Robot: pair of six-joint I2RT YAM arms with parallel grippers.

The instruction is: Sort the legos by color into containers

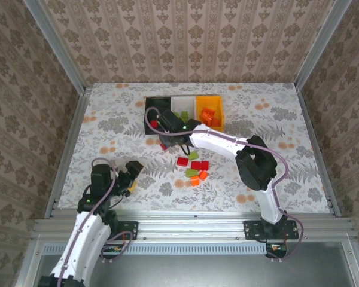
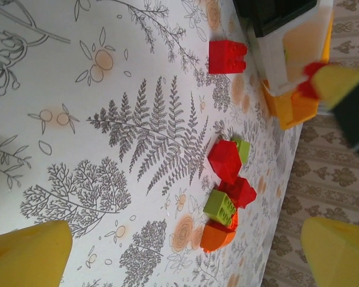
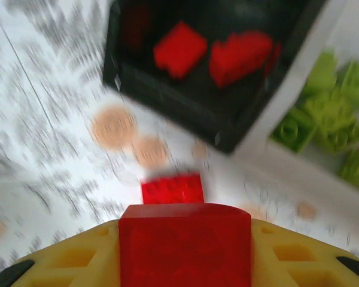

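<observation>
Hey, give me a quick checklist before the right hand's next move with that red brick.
1. Right hand shut on red brick: ok.
2. Black bin holds reds: ok.
3. Red brick above black bin: not ok, short of its near wall.
4. Left hand open, far from black bin: ok.
5. Red brick square in the grip: cannot tell, blurred.

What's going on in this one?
The right gripper holds a red brick close to the black bin, which already contains red bricks. A second red brick lies on the table just short of that bin. The white bin holds green bricks, the orange bin orange bricks. A cluster of mixed bricks waits mid-table. The left gripper is open, holding nothing.
</observation>
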